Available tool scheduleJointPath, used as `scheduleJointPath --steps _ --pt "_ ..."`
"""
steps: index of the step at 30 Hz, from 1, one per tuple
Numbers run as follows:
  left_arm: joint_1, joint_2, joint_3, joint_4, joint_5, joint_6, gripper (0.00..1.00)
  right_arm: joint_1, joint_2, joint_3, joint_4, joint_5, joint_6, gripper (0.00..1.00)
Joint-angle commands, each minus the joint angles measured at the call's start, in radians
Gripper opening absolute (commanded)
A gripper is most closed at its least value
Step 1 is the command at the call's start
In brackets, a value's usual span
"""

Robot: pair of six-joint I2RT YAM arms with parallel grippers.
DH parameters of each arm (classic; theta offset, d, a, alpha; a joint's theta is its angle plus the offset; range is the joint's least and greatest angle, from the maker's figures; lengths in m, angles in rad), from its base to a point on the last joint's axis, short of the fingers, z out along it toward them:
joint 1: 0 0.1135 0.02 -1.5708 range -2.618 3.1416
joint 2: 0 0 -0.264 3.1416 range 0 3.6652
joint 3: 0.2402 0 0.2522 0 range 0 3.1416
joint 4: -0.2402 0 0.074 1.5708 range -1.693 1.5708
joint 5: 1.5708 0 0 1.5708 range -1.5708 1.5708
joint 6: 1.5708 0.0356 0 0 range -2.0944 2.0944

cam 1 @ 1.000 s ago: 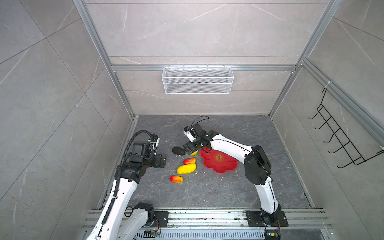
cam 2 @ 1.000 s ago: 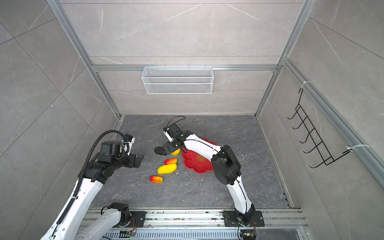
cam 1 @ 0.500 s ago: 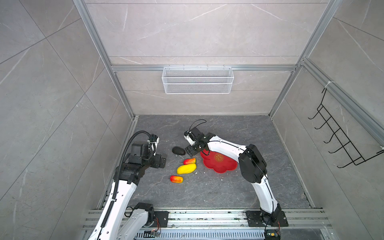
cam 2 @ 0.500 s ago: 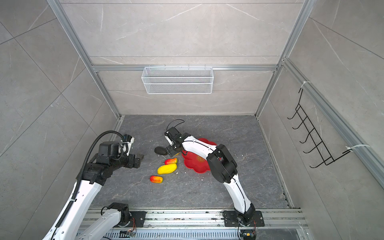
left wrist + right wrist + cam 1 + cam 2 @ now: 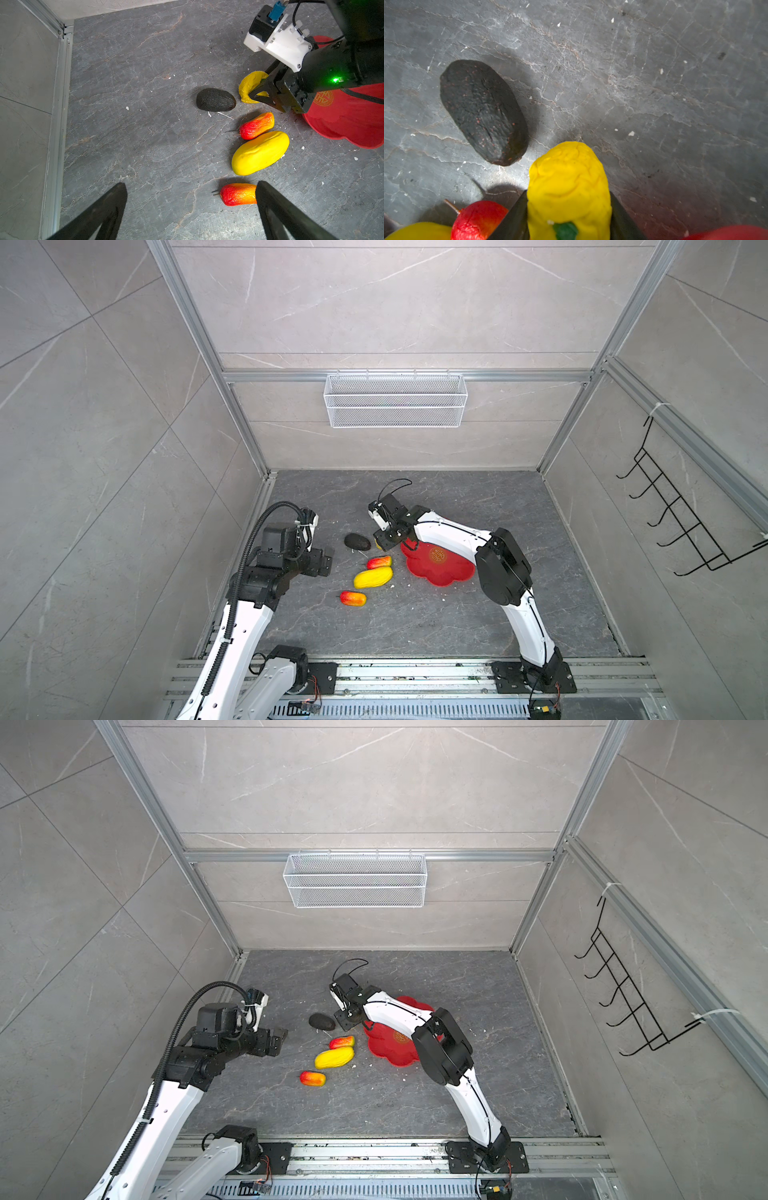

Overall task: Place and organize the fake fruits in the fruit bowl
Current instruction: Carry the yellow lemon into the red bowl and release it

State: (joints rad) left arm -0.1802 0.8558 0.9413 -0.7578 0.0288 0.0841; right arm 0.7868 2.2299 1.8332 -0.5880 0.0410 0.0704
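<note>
While we had the right gripper spread wide a second ago, its jaws now pinch the round yellow fruit, just beside the fruit bowl rim; black oval, long yellow fruit and both red-yellow fruits lie unmoved outside it; left gripper hovers, jaws wide apart

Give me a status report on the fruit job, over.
Left gripper open, hovering empty. Right gripper shut on round yellow fruit, beside red bowl. No fruit in bowl yet. Black oval close by, not touching.

Fruits in a row on floor, fruit bowl right of them
</note>
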Motion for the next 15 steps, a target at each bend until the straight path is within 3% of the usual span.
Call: scheduleJointPath --steps 1,8,15 --pt "0.005 -0.014 0.01 0.022 0.006 0.017 1.0 0.0 -0.129 0.011 -0.024 0.015 -0.008 0.41" --pt "0.005 -0.012 0.007 0.023 0.011 0.014 1.0 -0.027 -0.36 -0.116 -0.028 0.085 -0.032 0.39" --pt "0.009 -0.006 0.011 0.024 0.021 0.009 1.0 -0.135 -0.567 -0.33 -0.039 0.137 -0.016 0.37"
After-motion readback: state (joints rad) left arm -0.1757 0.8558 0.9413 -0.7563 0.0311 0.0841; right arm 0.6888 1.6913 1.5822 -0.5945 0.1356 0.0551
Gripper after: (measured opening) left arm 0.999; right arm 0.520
